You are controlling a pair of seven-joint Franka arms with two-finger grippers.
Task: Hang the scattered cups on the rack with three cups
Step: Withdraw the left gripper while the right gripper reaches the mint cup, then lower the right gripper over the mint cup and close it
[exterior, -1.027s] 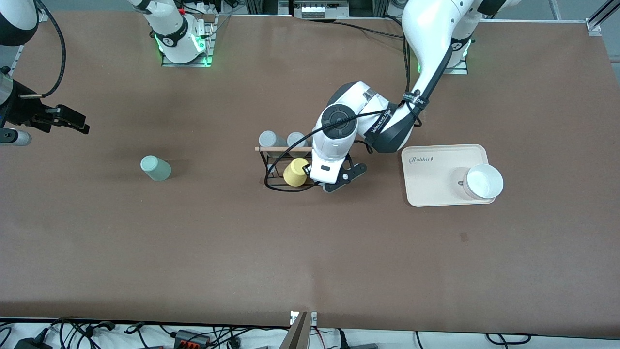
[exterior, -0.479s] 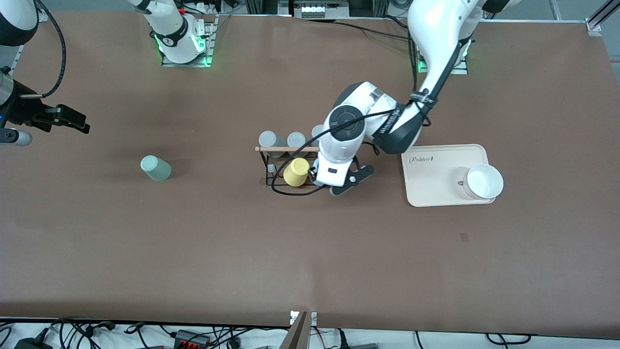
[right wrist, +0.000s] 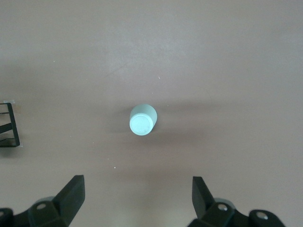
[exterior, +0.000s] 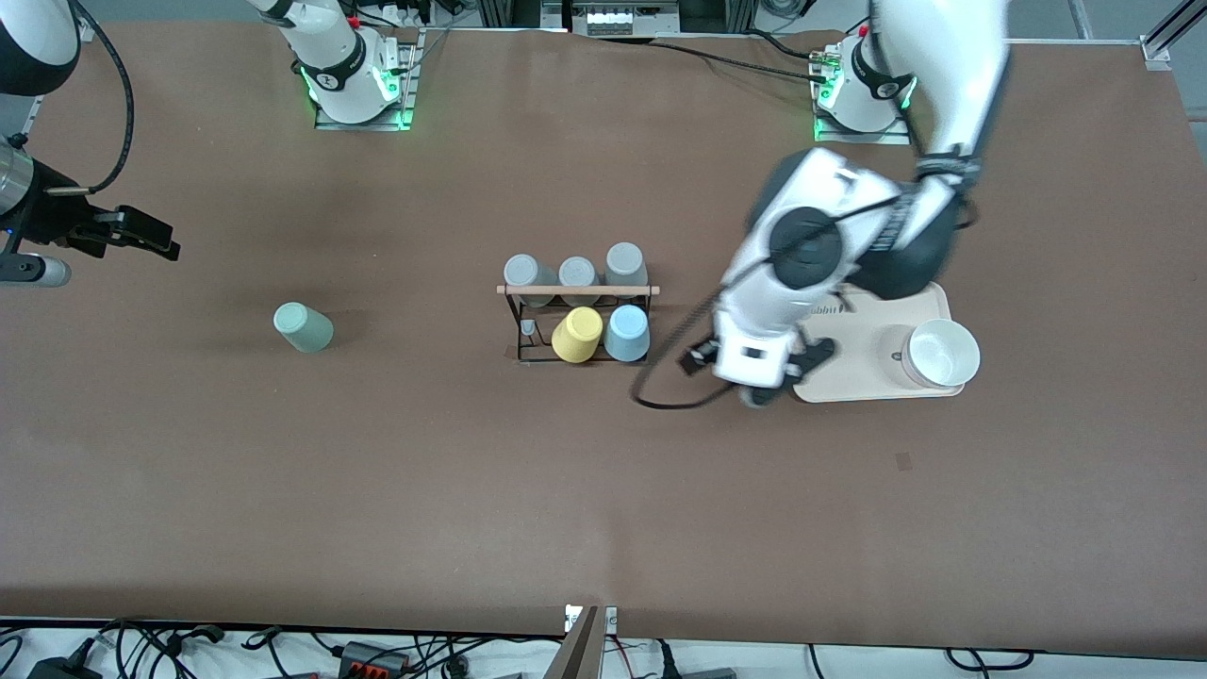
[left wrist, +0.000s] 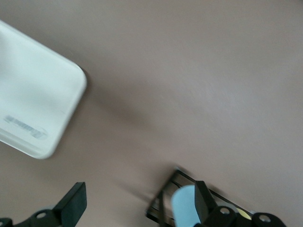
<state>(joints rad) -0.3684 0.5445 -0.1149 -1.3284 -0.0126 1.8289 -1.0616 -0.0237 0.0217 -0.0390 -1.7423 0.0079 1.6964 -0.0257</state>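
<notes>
Sage green cup (exterior: 303,327): we judge it light, rigid, smooth; take it across its sides
Right end effector (right wrist: 137,201): fingers apart, over this cup
Left end effector (left wrist: 137,205): fingers apart, empty, over worktop (exterior: 377,471) between rack (exterior: 575,321) and tray (exterior: 849,377)

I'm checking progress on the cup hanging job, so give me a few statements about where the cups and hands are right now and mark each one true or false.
1. The light blue cup sits on the rack beside the yellow cup. True.
2. The left hand is shut on the light blue cup. False: it is open and empty, over the table by the beige tray.
3. The sage green cup stands on the table, toward the right arm's end. True.
4. The right hand grips the sage green cup. False: it is open, apart from that cup.
5. The white bowl rests on the rack. False: it is on the beige tray.
</notes>
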